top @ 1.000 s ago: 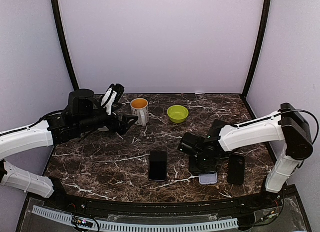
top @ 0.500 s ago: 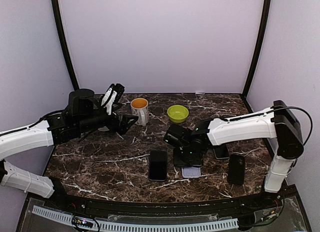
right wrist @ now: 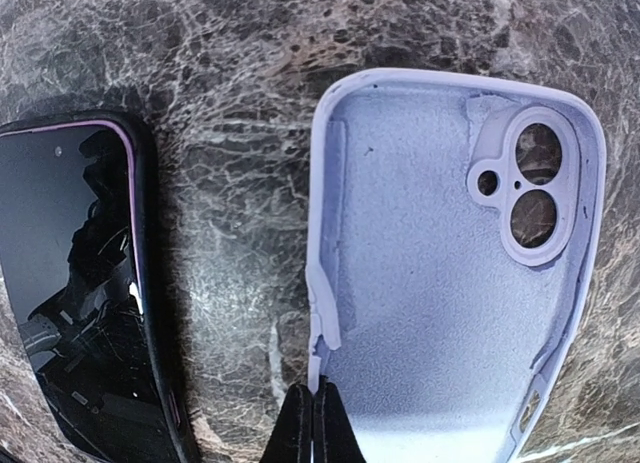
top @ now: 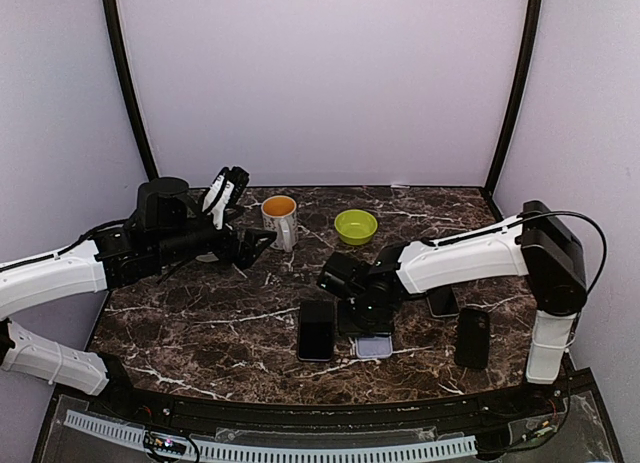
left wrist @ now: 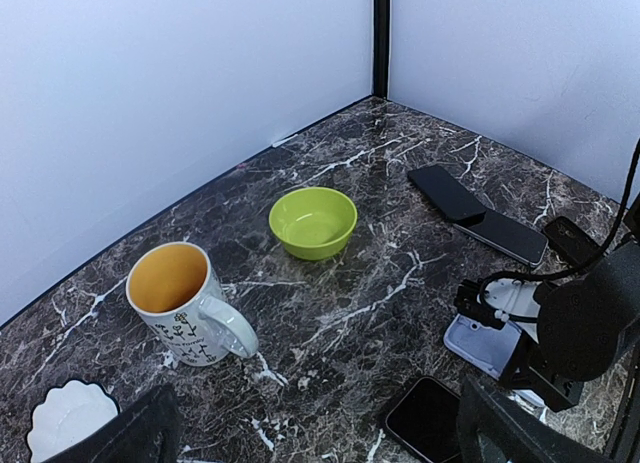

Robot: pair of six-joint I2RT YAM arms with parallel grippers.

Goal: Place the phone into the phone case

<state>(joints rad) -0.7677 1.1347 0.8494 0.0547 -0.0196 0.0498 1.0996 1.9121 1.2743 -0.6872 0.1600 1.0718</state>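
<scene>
Right hand (right wrist: 312,423) is pinching the rim of the pale lilac silicone phone case (right wrist: 440,283) — beside the black glossy phone (right wrist: 80,293); left hand (top: 226,188) is gaping open.

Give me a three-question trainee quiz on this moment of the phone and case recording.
1. True or false: the phone already sits inside the phone case.
2. The right gripper is shut on: A the phone case's rim; B the phone; C nothing.
3. Fill in: in the right wrist view, the phone lies to the ____ of the phone case.
Key: 1 false; 2 A; 3 left.
</scene>
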